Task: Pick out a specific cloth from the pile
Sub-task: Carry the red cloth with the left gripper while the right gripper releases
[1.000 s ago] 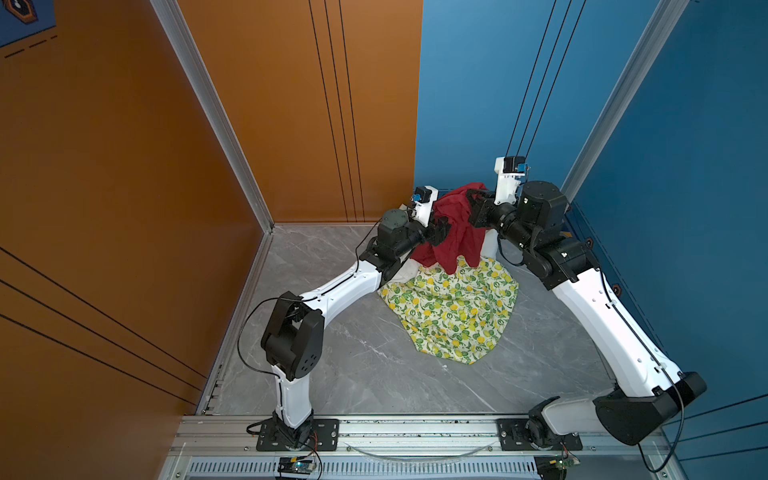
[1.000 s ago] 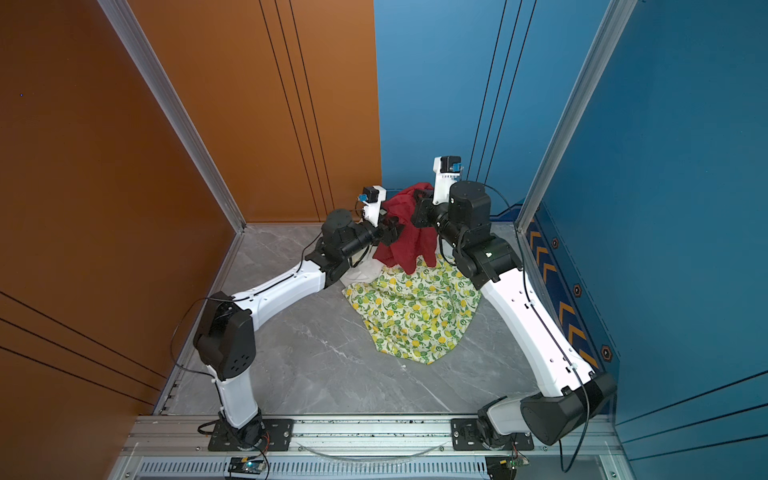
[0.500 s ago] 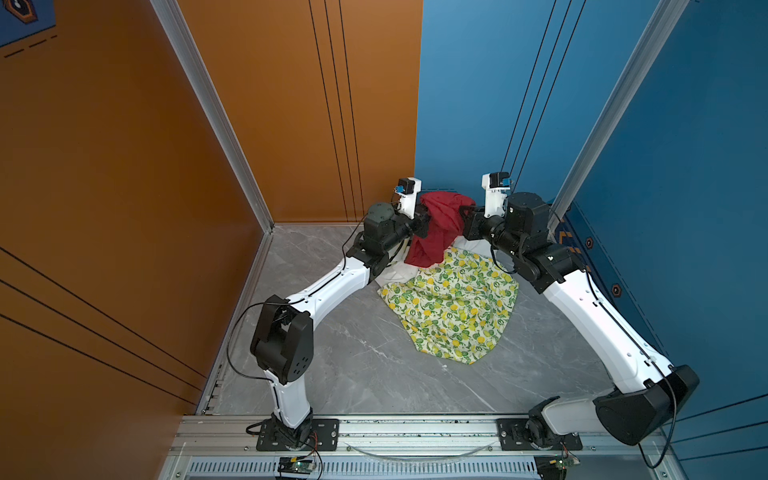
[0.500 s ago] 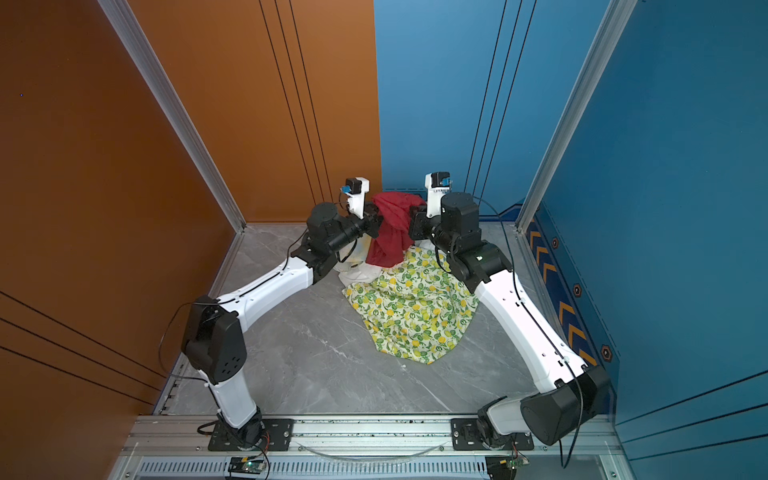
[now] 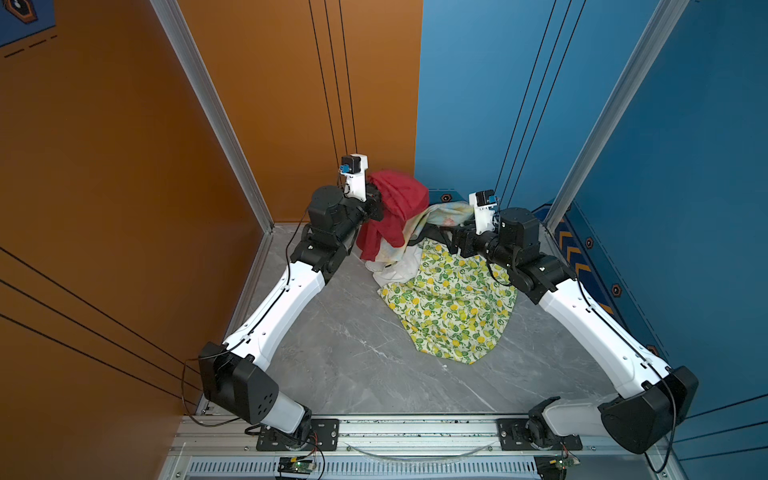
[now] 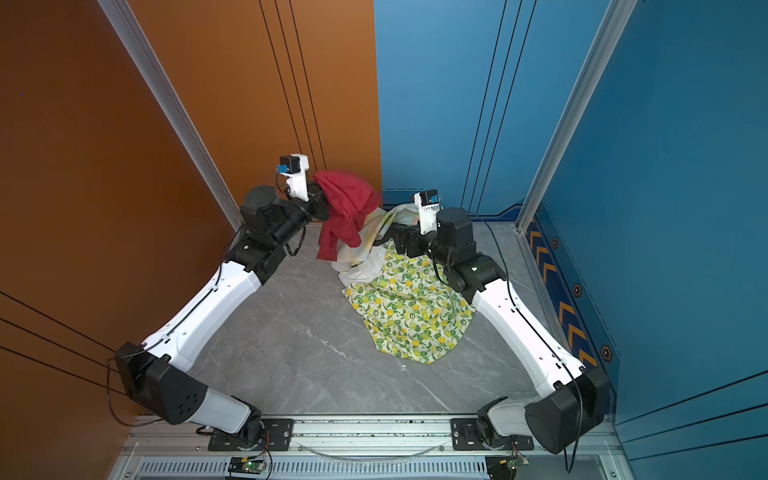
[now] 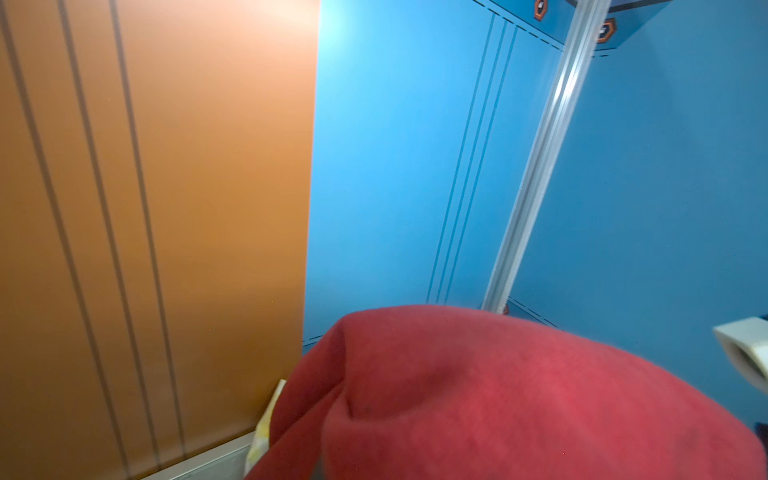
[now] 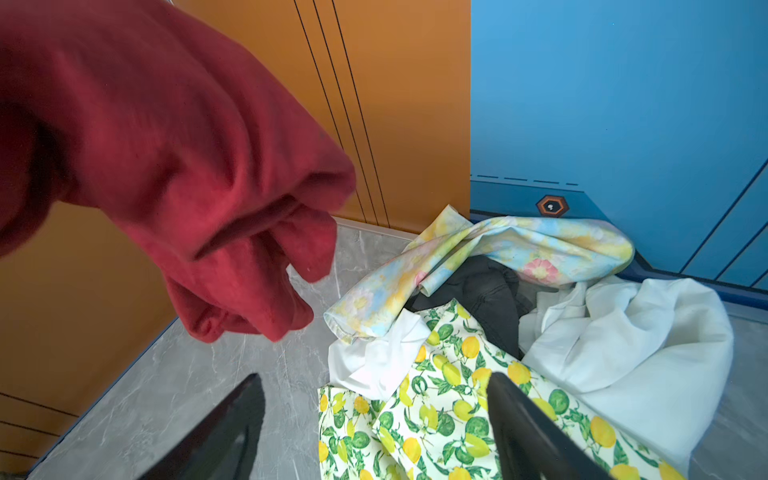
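Clamping the dark red cloth up by the far corner, the left gripper is closed on a bunch of the fabric. The cloth drapes over it, so the left wrist view shows only red folds where the fingers would be. The cloth hangs raised off the bench, beside the seam where the orange wall meets the blue wall. Its loose end trails down on the left side of the pile. In the right wrist view those lower folds hang clear of the heap, with bare grey bench showing between them.

The right gripper holds nothing. Its two black fingers stand wide apart, low over the near edge of the pile.

The pile sits toward the back right of the bench. A pastel floral cloth is twisted across the top of it, with a charcoal piece tucked under that. A white cloth is bunched at the side. The yellow-and-green lemon-print cloth spreads out flat from the heap toward the middle of the bench.
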`<state>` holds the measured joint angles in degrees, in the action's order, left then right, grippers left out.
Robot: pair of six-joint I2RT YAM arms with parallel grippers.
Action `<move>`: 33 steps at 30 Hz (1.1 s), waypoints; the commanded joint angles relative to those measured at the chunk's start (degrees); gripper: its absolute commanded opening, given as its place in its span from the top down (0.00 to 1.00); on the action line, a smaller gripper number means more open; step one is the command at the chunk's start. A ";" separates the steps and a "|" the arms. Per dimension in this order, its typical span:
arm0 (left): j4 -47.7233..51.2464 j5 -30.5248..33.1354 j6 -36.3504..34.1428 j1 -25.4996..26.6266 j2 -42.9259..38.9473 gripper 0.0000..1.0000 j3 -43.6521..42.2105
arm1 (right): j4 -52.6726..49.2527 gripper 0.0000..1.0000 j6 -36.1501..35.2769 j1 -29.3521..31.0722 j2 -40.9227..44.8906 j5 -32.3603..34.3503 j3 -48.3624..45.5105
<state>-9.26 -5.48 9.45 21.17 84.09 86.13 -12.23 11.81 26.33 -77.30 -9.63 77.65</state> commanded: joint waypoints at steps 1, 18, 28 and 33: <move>2.59 5.00 -0.08 -3.73 -4.56 1.00 -4.15 | 4.36 0.10 -1.05 1.46 1.95 -1.89 -3.50; -7.54 5.55 12.91 -31.21 -9.91 1.00 -29.40 | 16.02 0.07 0.70 6.49 3.84 -3.44 -20.56; -3.63 13.98 20.05 -33.13 -6.58 1.00 -40.35 | 21.02 0.07 0.83 4.78 5.94 -2.34 -27.73; 8.39 16.68 19.69 -33.50 -4.49 1.00 -37.79 | 22.07 0.07 1.28 3.28 6.68 -2.24 -30.54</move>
<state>-7.31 7.55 28.34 -12.01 78.72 45.67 7.77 12.10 30.33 -72.10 -12.01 48.60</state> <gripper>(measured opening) 0.102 0.927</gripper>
